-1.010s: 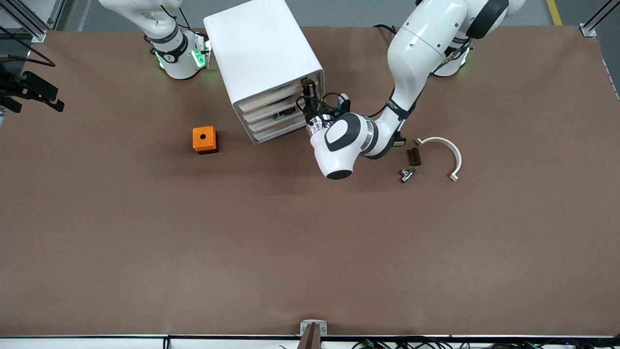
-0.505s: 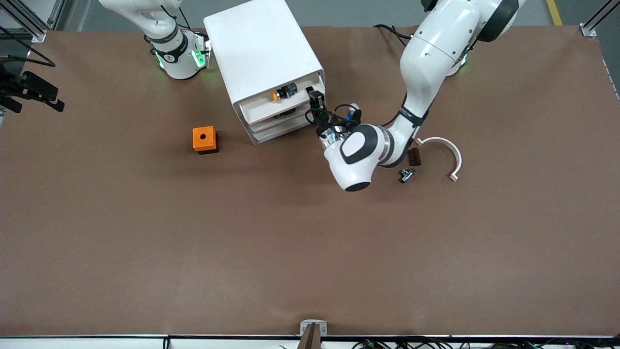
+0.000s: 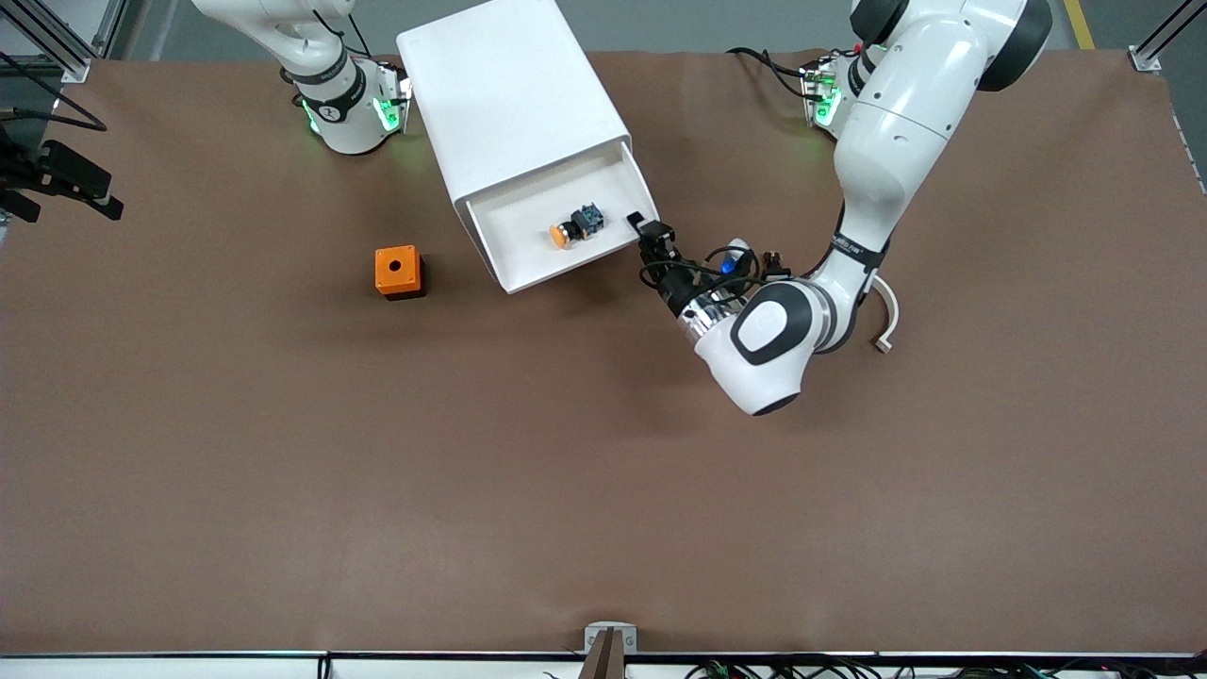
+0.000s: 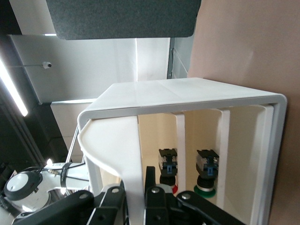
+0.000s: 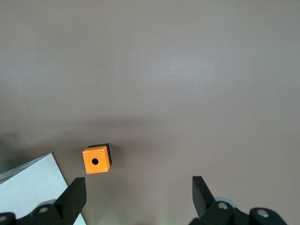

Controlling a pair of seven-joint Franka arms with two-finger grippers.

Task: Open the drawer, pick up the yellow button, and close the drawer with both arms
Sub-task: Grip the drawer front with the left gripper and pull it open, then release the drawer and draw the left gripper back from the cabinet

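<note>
The top drawer (image 3: 556, 247) of the white cabinet (image 3: 509, 104) is pulled well out, and the button (image 3: 572, 226) is seen lying inside it on the tray floor. The left gripper (image 3: 648, 229) is starting to open at the drawer's front corner toward the left arm's end of the desk. The right gripper (image 5: 138, 192) is parked with jaws wide, up over the orange cube (image 3: 398, 272), holding nothing.

You see even, bright overhead light on the table (image 3: 283, 471), soft shadows beside the cabinet (image 3: 509, 104), and a glaring ceiling lamp (image 4: 11, 86) in the left wrist view.
</note>
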